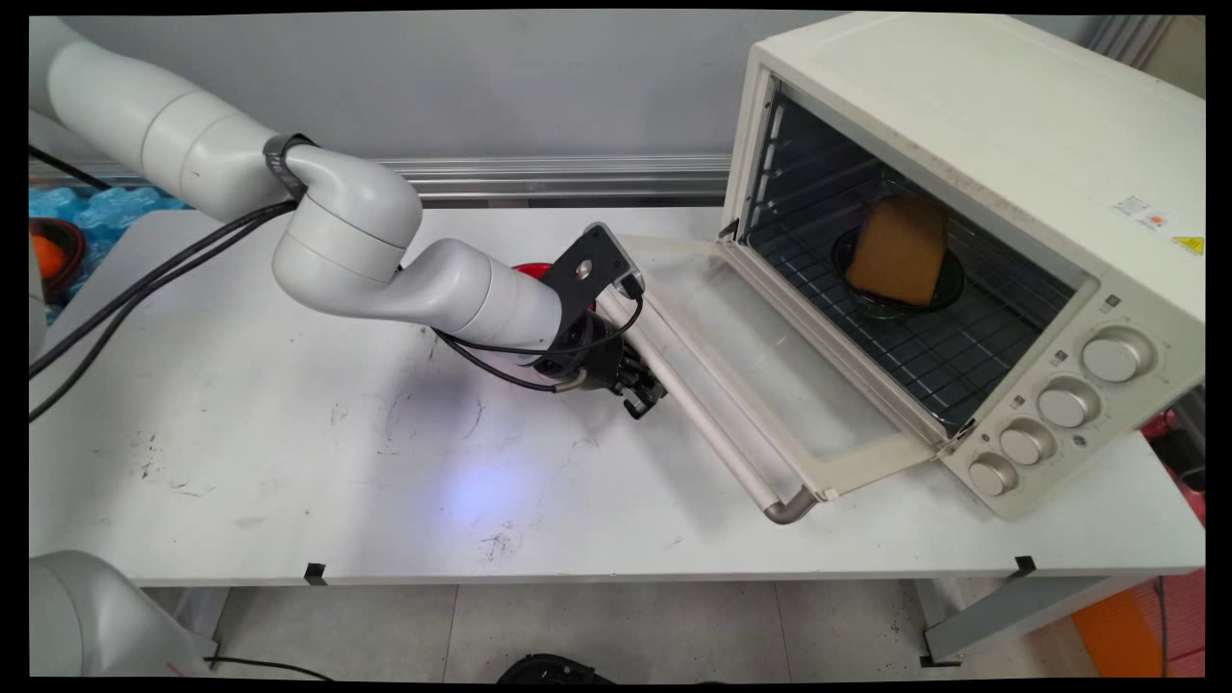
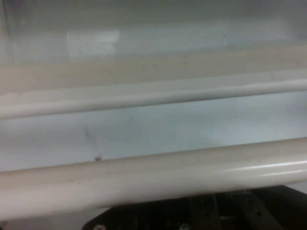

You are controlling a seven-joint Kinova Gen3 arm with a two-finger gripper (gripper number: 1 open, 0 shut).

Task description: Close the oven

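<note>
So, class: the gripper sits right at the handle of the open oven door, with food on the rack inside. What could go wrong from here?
1. The gripper sits against the door handle; the hand view shows the bar close up, so a slip or knock seems possible.
2. The open door overhangs the table; downward pressure might tip the toaster oven.
3. A jolt could shift the bread on its dark dish.
</note>
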